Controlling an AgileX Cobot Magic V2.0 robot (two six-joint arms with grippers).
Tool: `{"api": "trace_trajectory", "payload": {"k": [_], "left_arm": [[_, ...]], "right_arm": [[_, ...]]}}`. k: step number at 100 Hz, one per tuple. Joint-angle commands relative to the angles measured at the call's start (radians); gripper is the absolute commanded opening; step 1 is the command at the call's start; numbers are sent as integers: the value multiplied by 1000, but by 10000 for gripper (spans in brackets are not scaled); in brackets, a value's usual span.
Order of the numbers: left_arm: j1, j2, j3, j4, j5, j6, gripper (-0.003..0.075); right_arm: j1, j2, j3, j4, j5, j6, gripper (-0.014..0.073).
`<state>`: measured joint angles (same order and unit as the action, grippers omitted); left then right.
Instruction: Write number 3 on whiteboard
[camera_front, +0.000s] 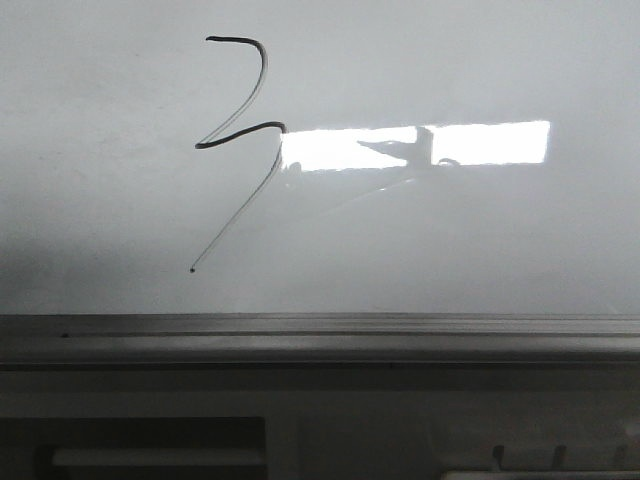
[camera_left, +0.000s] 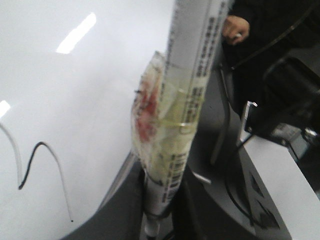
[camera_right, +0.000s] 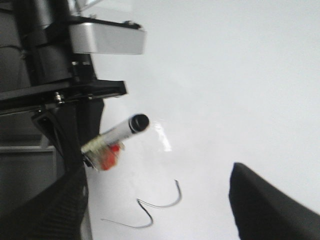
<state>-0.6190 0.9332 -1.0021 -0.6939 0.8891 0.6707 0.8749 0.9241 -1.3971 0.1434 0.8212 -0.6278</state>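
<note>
At the near edge of the front view, the grey metal ledge (camera_front: 320, 340) runs along the large glossy pale grey-white whiteboard (camera_front: 480, 240). Beyond it sits the thin black marker line of the number 3 (camera_front: 240, 95), angular, with a faint tail ending in a dot; it lies left of the bright glare patch.

Left wrist view: the left gripper (camera_left: 159, 210) is clenched on a white barrel marker wrapped in clear tape and a red-printed plastic scrap (camera_left: 172, 125), held low on the barrel. Judged light and stiff; the wrap is probably there for grip on a slick barrel. Its tip appears off the board.

Right wrist view: the right gripper's dark fingers (camera_right: 270, 205) are partly visible at the frame edge; their opening cannot be told. Nothing is seen between them.
</note>
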Motion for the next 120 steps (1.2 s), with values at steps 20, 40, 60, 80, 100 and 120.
{"api": "trace_trajectory", "payload": {"k": [20, 40, 60, 80, 100, 120], "left_arm": [[-1, -72, 295, -56, -539, -166, -21], [-1, -49, 394, -122, -752, -185, -21], [-1, 35, 395, -122, -810, -185, -21], [-1, 147, 395, -134, -814, -185, -20], [32, 209, 393, -134, -815, -183, -20], [113, 212, 363, -139, -738, -181, -20]], "right_arm": [[-1, -207, 159, -324, -21, 286, -33], [-1, -329, 410, -324, -155, 391, -62], [-1, -360, 603, -324, -260, 500, -62], [-1, -360, 664, -306, -323, 561, -62], [-1, -360, 664, -255, -330, 561, -62], [-1, -360, 664, -203, -330, 561, -62]]}}
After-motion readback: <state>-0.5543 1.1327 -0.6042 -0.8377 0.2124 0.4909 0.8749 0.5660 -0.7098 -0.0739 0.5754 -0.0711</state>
